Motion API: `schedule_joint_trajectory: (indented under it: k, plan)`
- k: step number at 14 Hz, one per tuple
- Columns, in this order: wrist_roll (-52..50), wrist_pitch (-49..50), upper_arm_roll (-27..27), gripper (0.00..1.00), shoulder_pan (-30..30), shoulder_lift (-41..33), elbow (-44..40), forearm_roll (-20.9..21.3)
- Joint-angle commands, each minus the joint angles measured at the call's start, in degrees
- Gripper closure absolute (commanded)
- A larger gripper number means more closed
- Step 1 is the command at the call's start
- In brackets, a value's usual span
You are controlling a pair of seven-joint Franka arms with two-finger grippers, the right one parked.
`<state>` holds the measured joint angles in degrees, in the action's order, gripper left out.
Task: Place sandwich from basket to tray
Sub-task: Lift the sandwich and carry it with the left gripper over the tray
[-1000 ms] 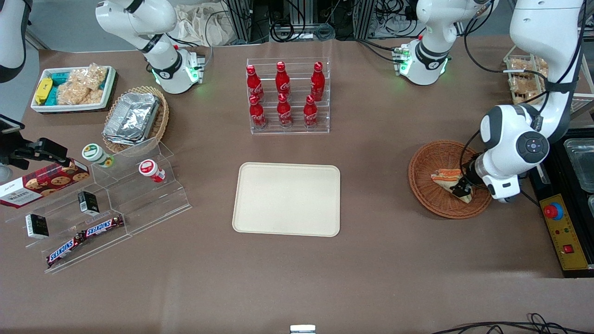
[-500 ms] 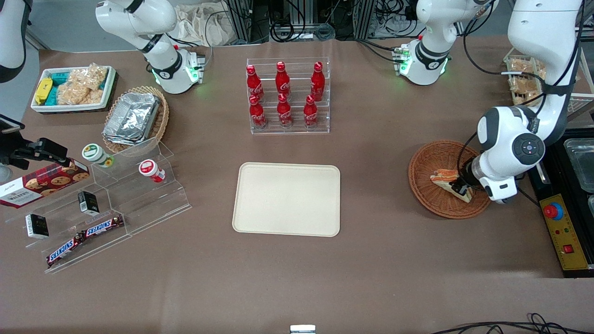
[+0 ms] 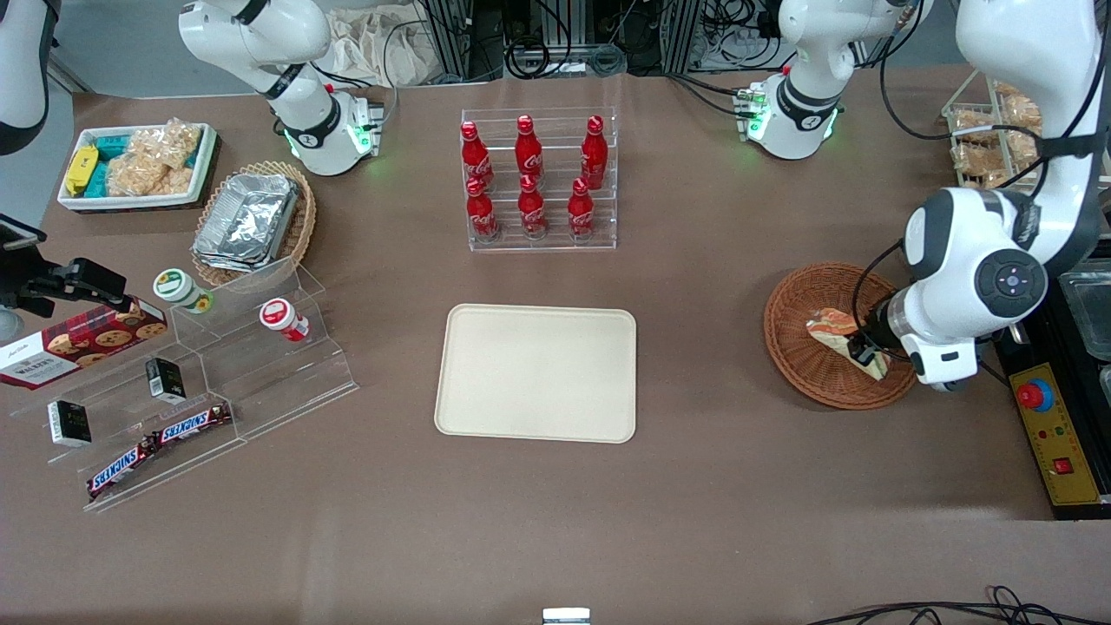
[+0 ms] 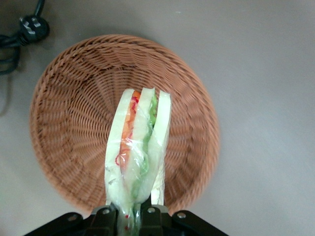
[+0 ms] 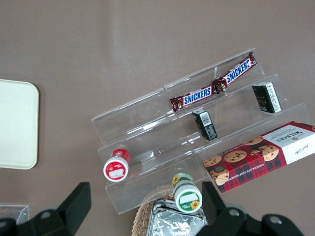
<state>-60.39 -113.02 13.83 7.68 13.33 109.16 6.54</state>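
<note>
The sandwich is a plastic-wrapped wedge of pale bread with orange, green and red filling. My left gripper is shut on its narrow end and holds it above the reddish-brown wicker basket. In the left wrist view the sandwich stands edge-on out of the gripper, with the basket below it. The cream-beige tray lies flat mid-table, toward the parked arm's end from the basket, with nothing on it.
A clear rack of red cola bottles stands farther from the front camera than the tray. A yellow control box with a red button lies beside the basket. A tiered acrylic stand with snacks is at the parked arm's end.
The gripper has risen a little with the sandwich in it, and the sandwich has tilted up off the basket floor. The wrist has shifted slightly toward the working arm's end.
</note>
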Motion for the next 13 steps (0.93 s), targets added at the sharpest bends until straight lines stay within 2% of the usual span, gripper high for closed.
schedule_joint_trajectory:
  k: [1, 3, 4, 7, 8, 9, 11, 13]
  plan:
    - [7.44, 11.65, 3.91, 1.0, -0.21, 0.2, -11.57, -0.3]
    - [14.04, 13.17, 7.69, 1.0, -0.21, 1.25, -16.59, -0.3]
    - [16.33, 13.09, 10.14, 0.95, -0.3, 1.78, -18.09, -0.3]
    - [20.04, 12.83, 15.95, 0.99, -2.23, 5.37, -20.65, -0.04]
    - [20.48, 12.39, 16.49, 0.98, -4.06, 7.39, -21.44, 0.14]
    - [21.27, 12.3, 16.49, 0.9, -6.08, 11.15, -23.18, 0.05]
    - [21.63, 12.03, 16.41, 0.92, -12.04, 18.97, -29.5, 0.75]
    - [20.67, 8.63, 16.14, 0.92, -17.16, 23.82, -31.72, 6.17]
